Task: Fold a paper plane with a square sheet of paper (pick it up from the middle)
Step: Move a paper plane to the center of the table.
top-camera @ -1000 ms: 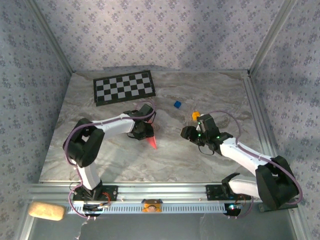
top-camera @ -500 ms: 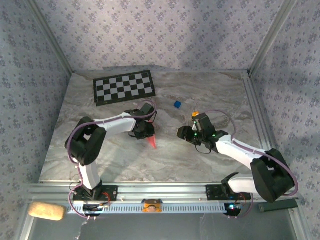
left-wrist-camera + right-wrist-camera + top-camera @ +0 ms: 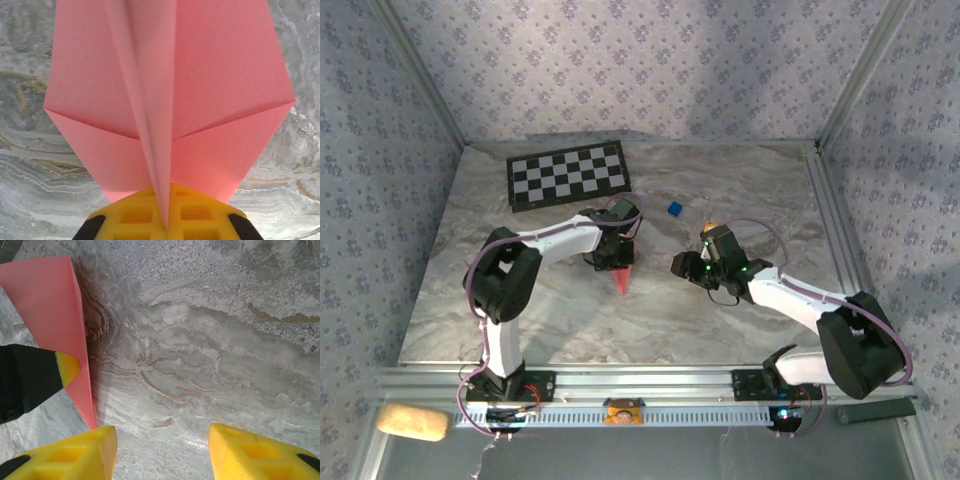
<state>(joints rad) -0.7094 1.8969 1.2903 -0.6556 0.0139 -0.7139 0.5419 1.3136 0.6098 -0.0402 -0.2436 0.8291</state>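
Pinching paper plane [image 3: 220, 75], left fingers [image 3: 132, 216] closed, right fingers [image 3: 250, 452] parted

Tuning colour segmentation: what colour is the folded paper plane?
Plain salmon-pink folded paper plane, no pattern; clearest in the left wrist view.

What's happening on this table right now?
The left arm has its jaws shut on the centre crease of a folded pink paper plane, holding it just above the marble table. The right arm hovers beside the plane's pointed tip with its jaws open, gripping nothing.
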